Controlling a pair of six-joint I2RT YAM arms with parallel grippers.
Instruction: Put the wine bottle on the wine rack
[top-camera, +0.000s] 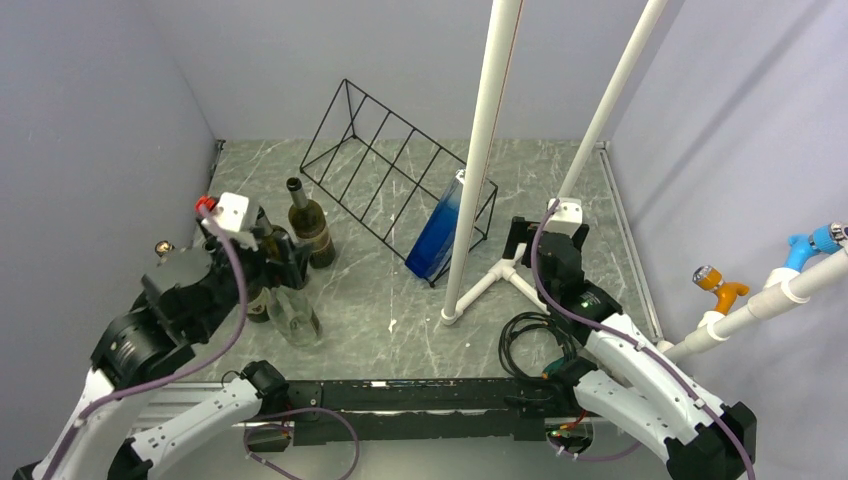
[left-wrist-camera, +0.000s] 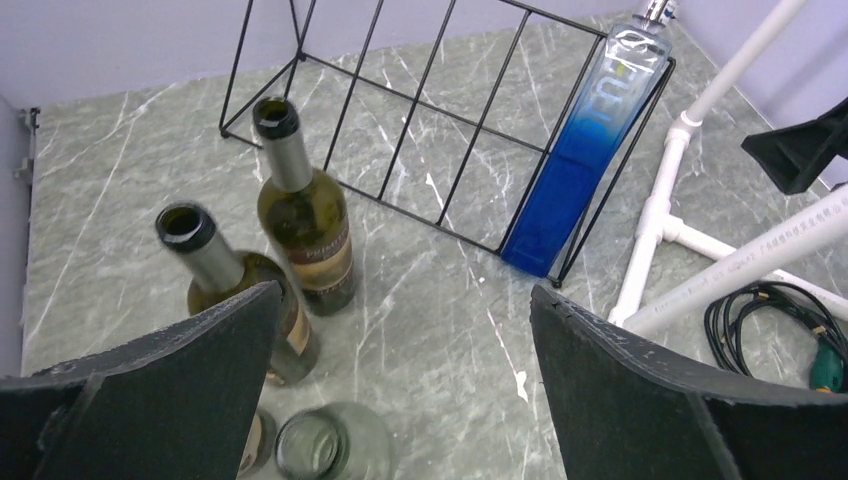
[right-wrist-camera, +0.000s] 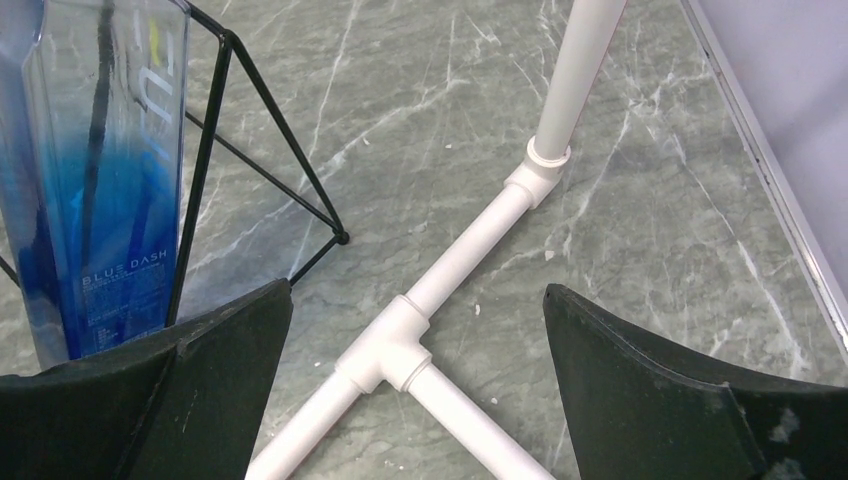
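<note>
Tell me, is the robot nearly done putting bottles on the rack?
Not yet. A blue bottle already lies on the rack. The left gripper hangs open above the green wine bottles, holding nothing; the right gripper is open too. They stand on the table, unracked.

The blue bottle (right-wrist-camera: 100, 200) reads "BLUE DASH" low on its face. The wine bottle (left-wrist-camera: 305, 215) has a label beginning "PRIM"; the rest is illegible.

A white PVC pipe stand (top-camera: 483, 150) rises from the grey marble worktop (top-camera: 400, 300). A coiled black cable (top-camera: 518, 325) lies just beside its foot, with an orange fitting (top-camera: 718, 285) farther right.
</note>
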